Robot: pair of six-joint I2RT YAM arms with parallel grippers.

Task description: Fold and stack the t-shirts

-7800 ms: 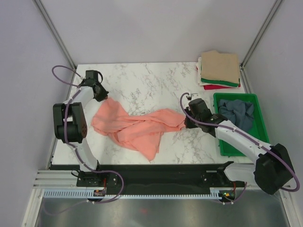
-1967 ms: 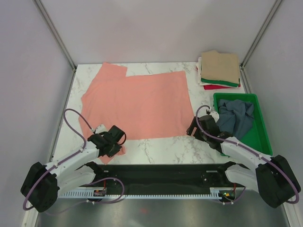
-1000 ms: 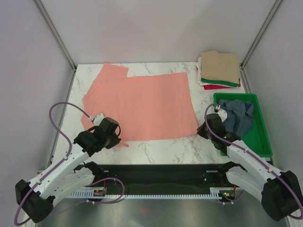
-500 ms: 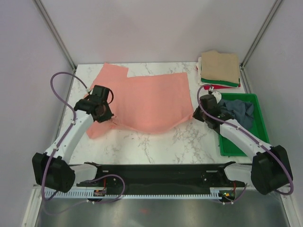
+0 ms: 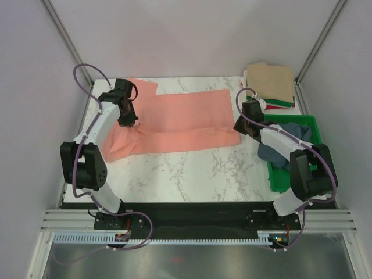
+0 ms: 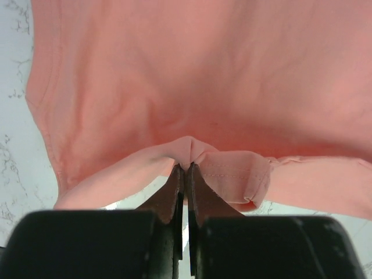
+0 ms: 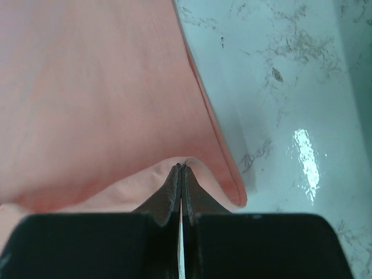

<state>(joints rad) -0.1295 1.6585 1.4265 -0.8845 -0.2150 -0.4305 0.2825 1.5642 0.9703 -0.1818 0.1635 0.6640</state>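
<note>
The salmon-pink t-shirt (image 5: 174,119) lies across the back half of the marble table, its near edge lifted and carried back over the rest. My left gripper (image 5: 129,121) is shut on the shirt's near-left edge (image 6: 186,154). My right gripper (image 5: 238,129) is shut on the near-right edge (image 7: 183,165). A folded stack with a tan shirt (image 5: 269,81) on top of green, white and red ones sits at the back right corner. A slate blue-grey shirt (image 5: 278,148) lies crumpled in the green tray (image 5: 302,121), spilling over its left rim.
Metal frame posts stand at the back corners of the table (image 5: 192,171). The arm bases are bolted on a black rail (image 5: 186,212) along the near edge.
Both grippers have carried the shirt's near edge from the front of the table towards the back, folding the shirt over itself. The blue-grey shirt has shifted over the tray's left rim.
</note>
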